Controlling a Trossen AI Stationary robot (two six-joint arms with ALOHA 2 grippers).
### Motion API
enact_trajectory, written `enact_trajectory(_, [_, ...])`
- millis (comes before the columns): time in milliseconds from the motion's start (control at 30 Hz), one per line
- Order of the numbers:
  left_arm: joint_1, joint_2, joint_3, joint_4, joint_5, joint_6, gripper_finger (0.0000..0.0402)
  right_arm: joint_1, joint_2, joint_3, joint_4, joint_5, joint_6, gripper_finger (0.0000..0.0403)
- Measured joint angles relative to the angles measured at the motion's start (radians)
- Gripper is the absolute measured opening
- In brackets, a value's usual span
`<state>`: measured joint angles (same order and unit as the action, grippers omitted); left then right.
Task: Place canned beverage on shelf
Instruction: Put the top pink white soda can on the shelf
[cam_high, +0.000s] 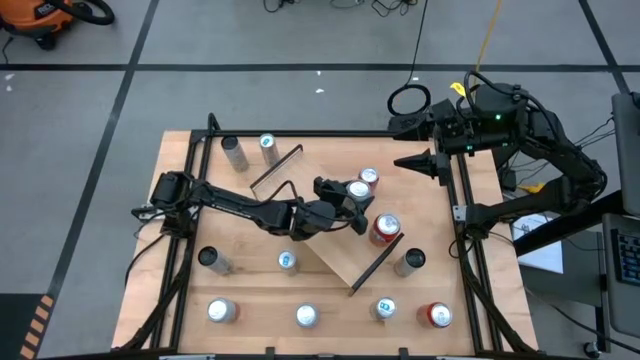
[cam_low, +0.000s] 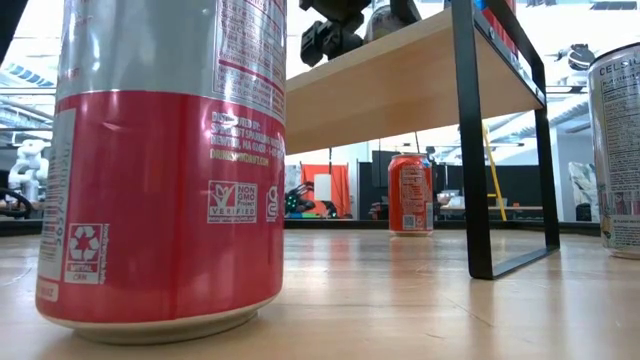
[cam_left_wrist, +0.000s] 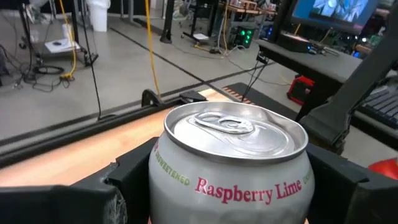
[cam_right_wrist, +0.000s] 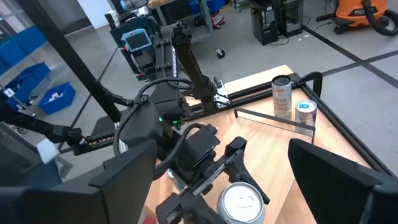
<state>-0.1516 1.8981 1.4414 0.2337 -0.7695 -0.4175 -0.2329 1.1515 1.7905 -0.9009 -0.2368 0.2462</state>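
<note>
Raspberry Lime can (cam_left_wrist: 235, 163): thin aluminium, tab intact so prob full, i.e. some weight, rigid under light squeeze but dents if crushed; smooth wall = slippery. Best hold is mid-body across the diameter, not the rim or lid, and kept upright.

That's how it's taken now: left end effector (cam_high: 352, 204) has a finger on each side of the can body, w/ the dark fingers (cam_left_wrist: 118, 193) against the wall in the left wrist view. Jaws stand fairly wide, spread to the can's width, not gaping. In the high view the silver lid (cam_high: 358, 190) shows between the fingers, over the shelf (cam_high: 310, 175), which lies at an angle near the tabletop (cam_high: 180, 220) centre. Can't tell if the base is touching the board or just above it. The low view shows only the end effector's dark body up at the board's top edge, base hidden.

A second silver-top can (cam_high: 369, 177) sits just beside it toward the far edge; a red can (cam_high: 385, 228) is near on the other side, so clearance is tight. My read: ease the release, no sideways nudge.

Right end effector (cam_high: 432, 163) waits by the far right corner of the tabletop, jaws wide, holding nothing.
</note>
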Motion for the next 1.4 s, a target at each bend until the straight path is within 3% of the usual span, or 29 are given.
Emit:
enact_trajectory(833, [-0.006,0.015,0.0,-0.003,0.065,-0.023,0.0298,-0.001,0.001,0.0,0.006,0.0,-0.001,0.0343])
enact_trajectory(1133, [-0.007,0.015,0.0,-0.007,0.061,-0.022,0.0344,-0.001,0.001,0.0,0.006,0.0,-0.001,0.0343])
enact_trajectory(1400, [-0.008,0.015,0.0,-0.007,0.061,-0.022,0.0352,-0.001,0.001,0.0,0.006,0.0,-0.004,0.0343])
